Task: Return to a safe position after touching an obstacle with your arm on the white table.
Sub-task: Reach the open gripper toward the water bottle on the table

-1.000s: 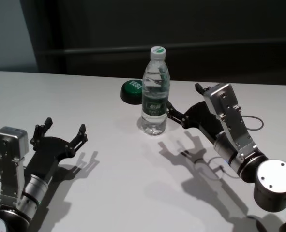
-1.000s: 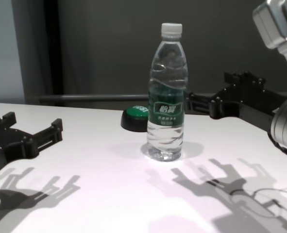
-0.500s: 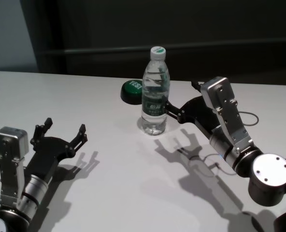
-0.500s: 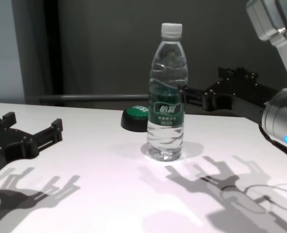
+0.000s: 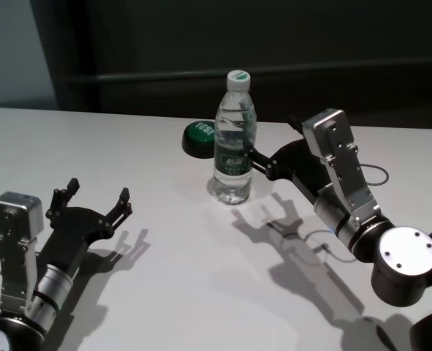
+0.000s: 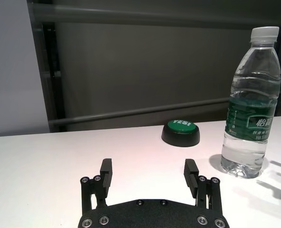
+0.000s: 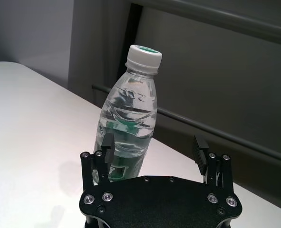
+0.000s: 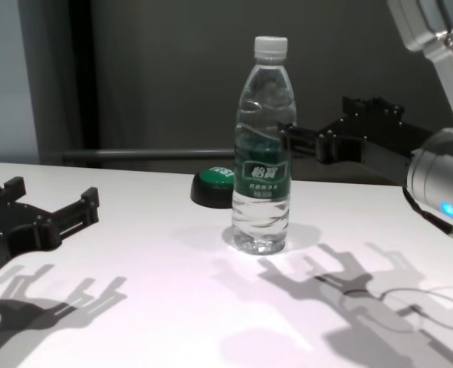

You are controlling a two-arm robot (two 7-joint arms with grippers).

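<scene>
The right gripper (image 5: pixel 263 162), fingers spread wide and holding nothing, is hovering beside the upright clear plastic white-capped bottle (image 5: pixel 235 139) on the white surface (image 5: pixel 179 248), while the left gripper (image 5: pixel 95 201), fingers equally spread and empty, is resting well apart

Spread right tool (image 7: pixel 153 151) beside bottle (image 7: pixel 128 118)

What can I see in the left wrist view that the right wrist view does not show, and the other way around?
Only the left wrist view shows the green-topped button and the open left end effector, low over the white table. Only the right wrist view shows the open right end effector, one fingertip right beside the bottle. Both show the upright bottle and table.
</scene>
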